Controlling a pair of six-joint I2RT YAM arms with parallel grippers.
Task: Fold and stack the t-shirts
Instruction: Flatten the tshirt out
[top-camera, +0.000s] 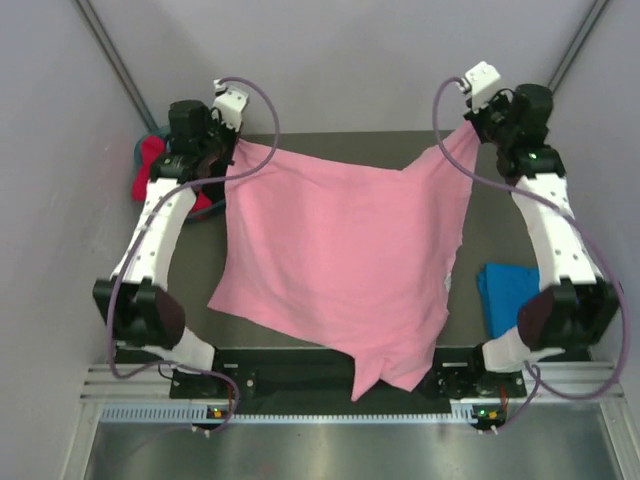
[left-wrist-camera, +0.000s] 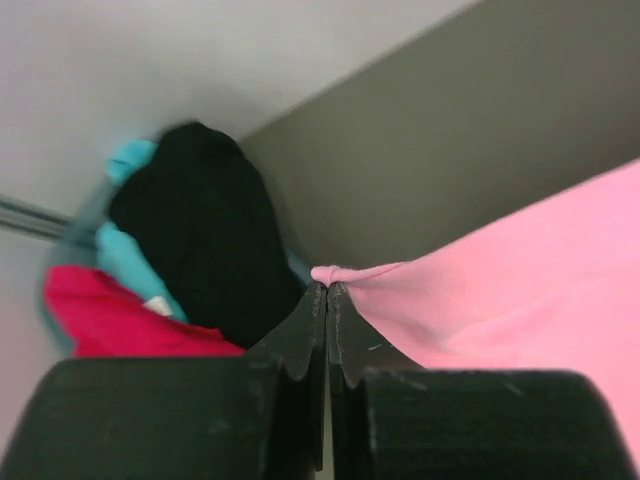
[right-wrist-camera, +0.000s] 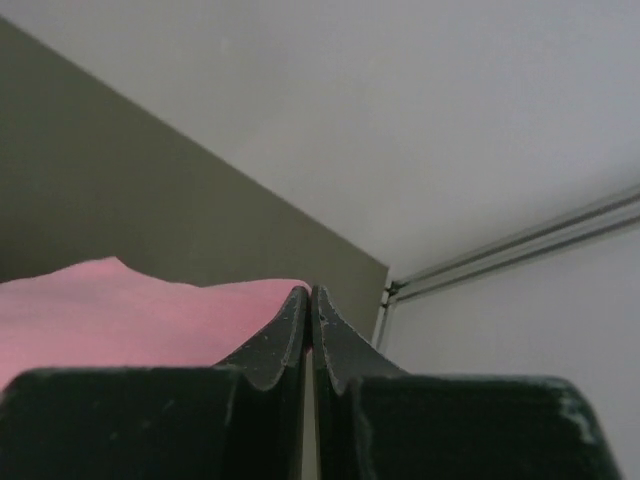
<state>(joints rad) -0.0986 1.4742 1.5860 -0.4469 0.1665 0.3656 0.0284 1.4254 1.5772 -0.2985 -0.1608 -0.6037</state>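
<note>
Top external view: the light pink t-shirt (top-camera: 340, 260) hangs spread over the middle of the dark table (top-camera: 495, 225). The left gripper (top-camera: 237, 152) at 11 o'clock and the right gripper (top-camera: 468, 128) at 1 o'clock each pinch a far corner, clamped tight on cloth. It looks light and limp, likely to sag, so corners and hems are the best holds. A blue t-shirt (top-camera: 505, 295) lies at 4 o'clock and a red and teal heap (top-camera: 150, 160) at 10 o'clock. Plain grey walls (top-camera: 340, 60) enclose the table.
</note>
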